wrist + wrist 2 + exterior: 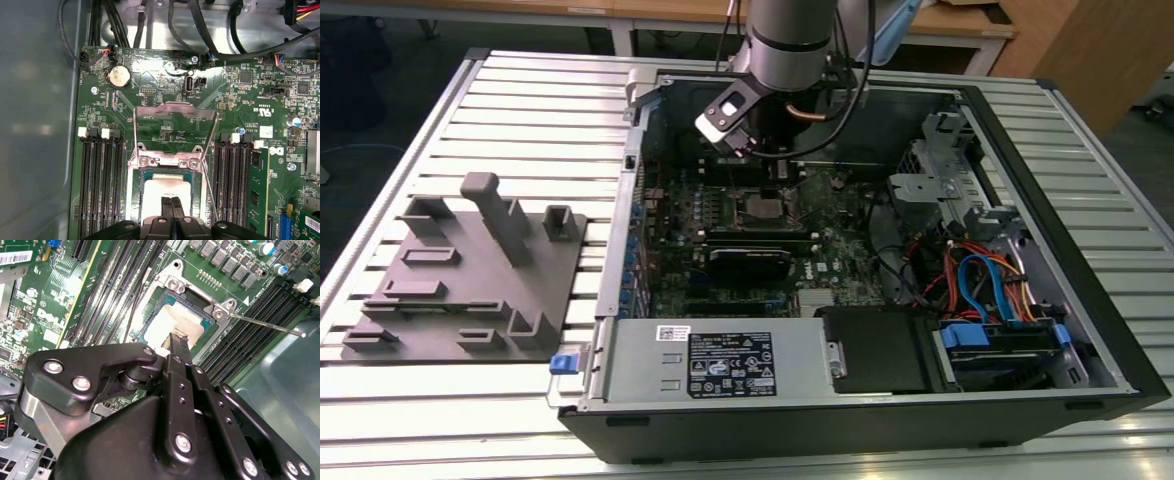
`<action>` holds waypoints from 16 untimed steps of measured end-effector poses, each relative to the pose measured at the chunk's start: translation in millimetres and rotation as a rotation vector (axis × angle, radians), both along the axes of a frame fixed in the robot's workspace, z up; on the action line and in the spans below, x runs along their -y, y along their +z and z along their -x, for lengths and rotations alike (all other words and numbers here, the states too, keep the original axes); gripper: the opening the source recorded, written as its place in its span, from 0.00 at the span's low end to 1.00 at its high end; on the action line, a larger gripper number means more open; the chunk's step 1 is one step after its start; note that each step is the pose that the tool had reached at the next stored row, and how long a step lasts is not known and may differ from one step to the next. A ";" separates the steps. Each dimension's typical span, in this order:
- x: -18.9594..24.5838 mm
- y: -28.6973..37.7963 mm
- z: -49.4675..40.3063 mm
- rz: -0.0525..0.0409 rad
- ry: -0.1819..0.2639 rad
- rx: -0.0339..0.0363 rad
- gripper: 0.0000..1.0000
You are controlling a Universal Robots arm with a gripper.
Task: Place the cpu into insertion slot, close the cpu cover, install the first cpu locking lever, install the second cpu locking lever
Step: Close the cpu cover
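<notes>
The cpu (167,194), a flat square with a pale silvery metal top, lies seated in the insertion slot (132,190). The slot sits on the green board inside the open black computer case (854,432), toward the far edge of the slatted metal desk (520,100). The cpu cover (175,106), a thin silvery frame, stands hinged up. The grey arm (787,40) reaches steeply down. Its black jaws are pressed together, with the fingertips (167,206) over the cpu. A thin wire lever (265,324) juts out beside the slot.

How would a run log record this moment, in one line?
gripper: shut, over cpu | cpu: in insertion slot | cpu cover: open | locking lever: unlatched
</notes>
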State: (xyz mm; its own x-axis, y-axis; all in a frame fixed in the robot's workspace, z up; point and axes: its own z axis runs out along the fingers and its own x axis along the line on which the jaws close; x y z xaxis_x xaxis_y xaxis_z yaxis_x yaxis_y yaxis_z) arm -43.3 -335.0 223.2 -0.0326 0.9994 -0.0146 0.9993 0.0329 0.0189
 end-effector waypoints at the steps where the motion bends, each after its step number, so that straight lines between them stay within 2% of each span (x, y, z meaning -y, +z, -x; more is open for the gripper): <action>1: 0.0 0.8 0.0 0.0000 0.000 0.0000 0.10; 10: 0.0 13.2 0.0 0.0001 0.000 -0.0001 0.10; 16: 0.0 19.1 0.0 0.0001 0.000 -0.0001 0.10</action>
State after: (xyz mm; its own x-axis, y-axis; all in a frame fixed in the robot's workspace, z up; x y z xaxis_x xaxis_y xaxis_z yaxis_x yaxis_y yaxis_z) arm -43.3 -335.0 242.3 -0.0327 0.9994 -0.0147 0.9993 0.0330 0.0189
